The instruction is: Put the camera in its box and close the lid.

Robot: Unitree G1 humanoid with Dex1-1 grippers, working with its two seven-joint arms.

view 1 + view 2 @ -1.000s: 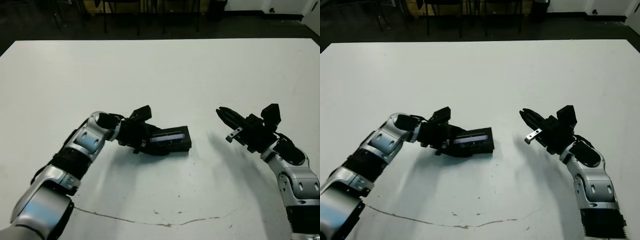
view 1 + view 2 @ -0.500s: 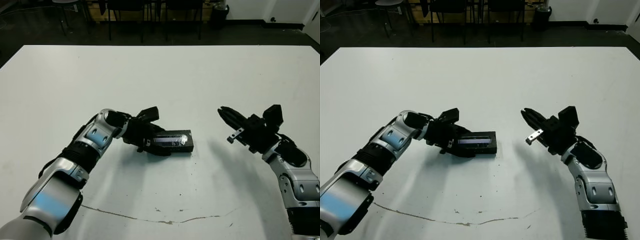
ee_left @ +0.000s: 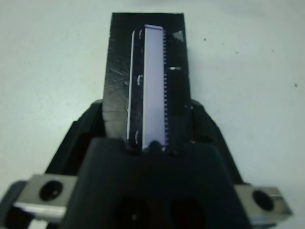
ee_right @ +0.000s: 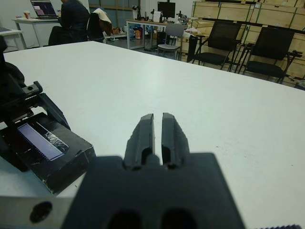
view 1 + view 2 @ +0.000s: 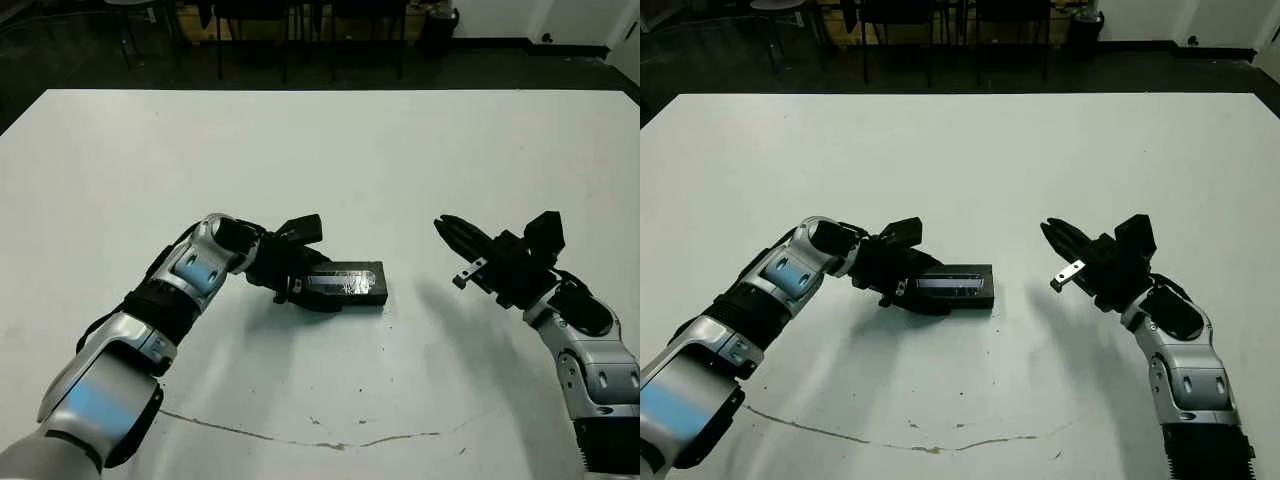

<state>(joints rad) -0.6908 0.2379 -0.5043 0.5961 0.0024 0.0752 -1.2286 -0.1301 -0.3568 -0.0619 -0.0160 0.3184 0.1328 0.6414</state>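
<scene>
On the white bench [image 5: 330,150], the lid [image 5: 345,283] lies flat near the middle, strip up. The left gripper [image 5: 300,285] has its jaws clamped on the lid's near end. The right gripper [image 5: 452,232] hovers well apart, jaws pressed together, holding nothing.

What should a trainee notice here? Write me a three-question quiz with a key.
1. True or false: the right gripper holds the lid.
2. Which gripper is at the lid's end? A) left gripper B) right gripper
3. Fill in: the lid's pale strip faces ____.
Key: 1 false, it hovers shut and empty, apart from the lid; 2 A; 3 up.
</scene>
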